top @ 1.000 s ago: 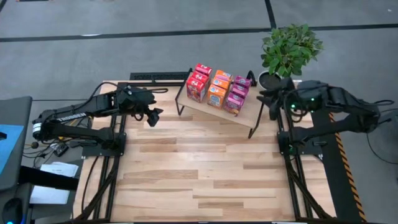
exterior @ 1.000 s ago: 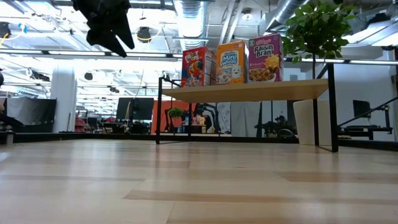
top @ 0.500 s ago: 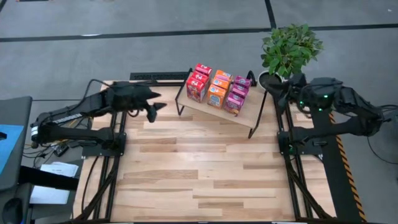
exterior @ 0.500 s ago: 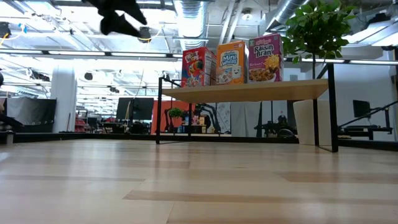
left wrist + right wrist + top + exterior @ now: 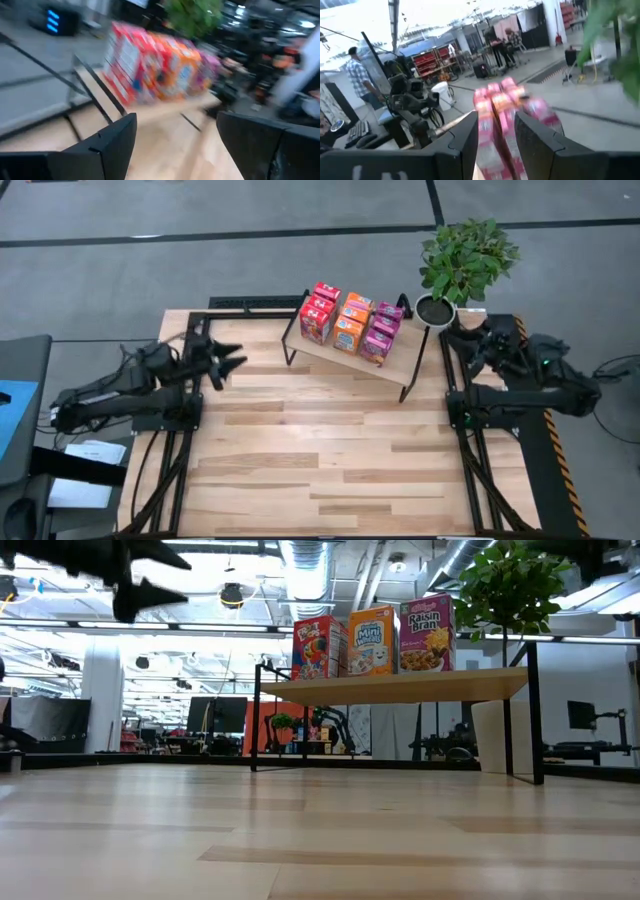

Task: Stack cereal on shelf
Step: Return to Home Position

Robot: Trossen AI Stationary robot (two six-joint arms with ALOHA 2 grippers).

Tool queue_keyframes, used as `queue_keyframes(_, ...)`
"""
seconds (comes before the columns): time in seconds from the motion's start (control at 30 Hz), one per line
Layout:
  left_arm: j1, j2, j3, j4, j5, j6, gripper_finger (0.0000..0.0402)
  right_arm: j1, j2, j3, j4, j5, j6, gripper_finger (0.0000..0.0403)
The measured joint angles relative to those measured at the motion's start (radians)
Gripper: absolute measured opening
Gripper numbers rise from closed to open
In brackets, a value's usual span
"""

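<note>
Cereal boxes (image 5: 350, 320) are standing upright on the shelf (image 5: 396, 368), packed together in three rows with narrow gaps between them. Red boxes (image 5: 318, 310) are filling the row toward the shelf end nearer the left arm, orange boxes (image 5: 349, 322) are sitting in the middle row, and purple boxes (image 5: 381, 333) are taking the row toward the end nearer the right arm. In the low view their printed fronts are facing out along the shelf's front edge, and bare board is showing at both shelf ends, more of it on the purple side.

Left gripper (image 5: 236, 357) is hovering off the shelf's red end, apart from it and higher than the shelf board in the low view. Its jaws are gaping wide and holding nothing.

Right gripper (image 5: 496, 121) is hanging beyond the shelf's purple end, well apart from it, near a potted plant (image 5: 465, 258) that is standing just behind that shelf corner. Its jaws are parted only narrowly and are gripping nothing.

A person (image 5: 358, 75) is standing in the room far behind the shelf.
</note>
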Motion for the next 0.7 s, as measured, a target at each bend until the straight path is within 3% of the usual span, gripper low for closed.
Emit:
queue_keyframes(0.1, -0.044, -0.048, -0.132, 0.11, 0.049, -0.046, 0.0266, 0.0, -0.091, -0.102, -0.015, -0.001, 0.051, 0.0156)
queue_keyframes(0.2, -0.105, -0.062, -0.241, 0.23, 0.029, -0.072, 0.0266, 0.0, -0.178, -0.219, 0.007, -0.022, 0.093, 0.0157)
queue_keyframes(0.33, -0.199, -0.061, -0.347, 0.346, -0.069, -0.093, 0.0266, 0.003, -0.181, -0.351, 0.072, -0.083, 0.132, 0.0156)
queue_keyframes(0.47, -0.306, -0.054, -0.403, 0.358, -0.175, -0.123, 0.0266, 0.004, -0.173, -0.482, 0.229, -0.157, 0.146, 0.0151)
queue_keyframes(0.57, -0.381, -0.055, -0.414, 0.344, -0.251, -0.127, 0.0266, 0.003, -0.186, -0.557, 0.357, -0.16, 0.142, 0.0146)
queue_keyframes(0.7, -0.474, -0.055, -0.431, 0.35, -0.355, -0.13, 0.0266, 0.002, -0.182, -0.625, 0.396, -0.157, 0.141, 0.0141)
